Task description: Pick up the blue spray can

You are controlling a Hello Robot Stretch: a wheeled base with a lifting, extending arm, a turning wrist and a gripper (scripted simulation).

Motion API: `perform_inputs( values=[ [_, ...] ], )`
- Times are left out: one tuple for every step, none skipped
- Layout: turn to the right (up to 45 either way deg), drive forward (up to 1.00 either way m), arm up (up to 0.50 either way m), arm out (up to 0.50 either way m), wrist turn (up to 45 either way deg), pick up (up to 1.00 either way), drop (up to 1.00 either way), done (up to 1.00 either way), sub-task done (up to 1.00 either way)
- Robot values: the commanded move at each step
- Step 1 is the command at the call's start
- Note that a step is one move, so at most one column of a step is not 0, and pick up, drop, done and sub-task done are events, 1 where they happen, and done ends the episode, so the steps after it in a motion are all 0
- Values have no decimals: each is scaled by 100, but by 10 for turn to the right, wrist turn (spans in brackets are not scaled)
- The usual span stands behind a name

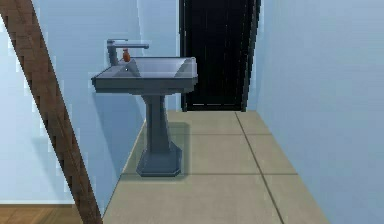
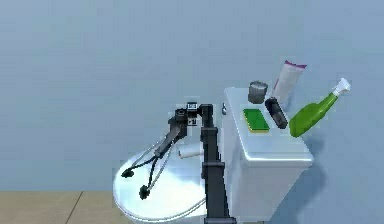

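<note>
Fingers: two thin dark fingers [image 2: 127, 174] are seen slanting down toward the arm side view's left from a dark body.
Hold: nothing is held and the fingers are set apart; the white toilet lid [image 2: 175, 195] lies right behind the tips.
Arm: a dark square bar [image 2: 211, 165] is seen rising from the bottom edge, with two small white marked squares [image 2: 190, 108] at its far end.
Toilet tank: a white tank [image 2: 265, 175] stands just right of the arm, against a pale blue wall [image 2: 90, 70].
Task's thing: a dark cylinder [image 2: 277, 112] is seen lying on the tank top, right of the fingers. Its colour reads as dark rather than clearly blue, so it cannot be named the spray can with certainty.
Tank top, other things: a grey stub [image 2: 258, 92] is placed by the dark cylinder, a green block [image 2: 257, 120] lies just beside it, a white bottle with a pink cap [image 2: 288, 78] stands behind, and a green spray bottle [image 2: 318, 110] leans at the right end.
Forward view: a grey pedestal sink [image 1: 160, 80] is set against the wall, with a small orange thing [image 1: 126, 60] by its tap.
Surroundings: a dark door [image 1: 218, 50] is seen beyond the sink, a brown beam [image 1: 50, 110] crosses the left side, and beige floor tiles [image 1: 220, 160] are laid below.
</note>
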Motion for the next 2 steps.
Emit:
perform_inputs(
  values=[
    [0, 0, 0, 0, 450, 0, 0, 0, 0],
    [0, 0, 0, 0, 450, 0, 0, 0, 0]
  ],
)
